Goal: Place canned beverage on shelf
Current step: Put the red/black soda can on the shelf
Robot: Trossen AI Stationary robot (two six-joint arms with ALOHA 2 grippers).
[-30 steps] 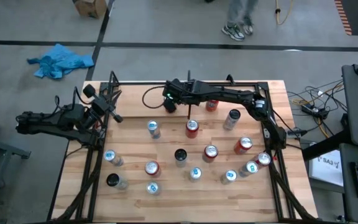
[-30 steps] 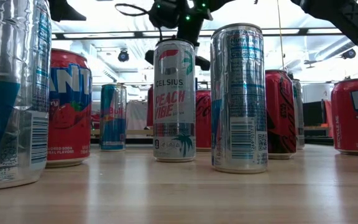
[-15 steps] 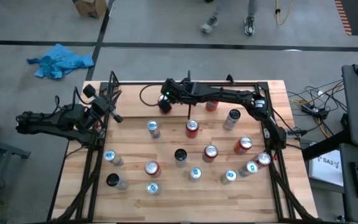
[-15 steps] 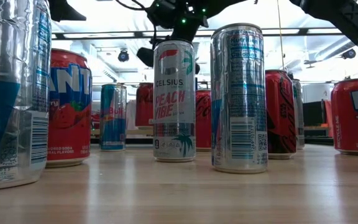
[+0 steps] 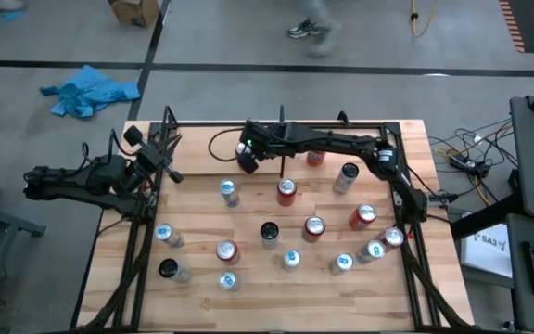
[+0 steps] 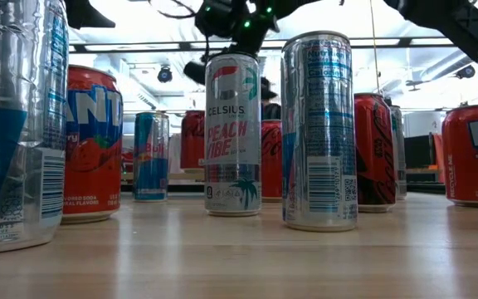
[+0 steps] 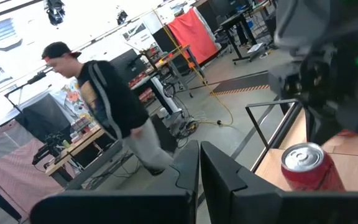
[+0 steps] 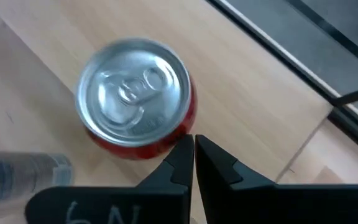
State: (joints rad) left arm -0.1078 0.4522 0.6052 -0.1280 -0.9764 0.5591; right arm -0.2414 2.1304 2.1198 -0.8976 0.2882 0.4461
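**Task item.** The red aluminium beverage can with a silver lid [image 8: 135,93] stands upright on the raised light wood shelf. Its long axis is vertical and its lid faces up. In the high view its place is the upper centre-left of the table, near the thin black metal frame [image 5: 221,123], under the right arm's wrist.

**Right gripper** [image 8: 194,144]. The fingers are pressed together and grasp nothing. The tips sit just beside the can's side wall; contact cannot be confirmed.

**Left gripper** [image 7: 199,149]. Parked at the table's left edge, with the fingers closed and empty.

**Change noted.** A second ago the low view showed this can mostly hidden behind the tall white Celsius can [image 6: 233,133]. It now shows clear to that can's left. In the high view the right gripper has shifted slightly leftward.
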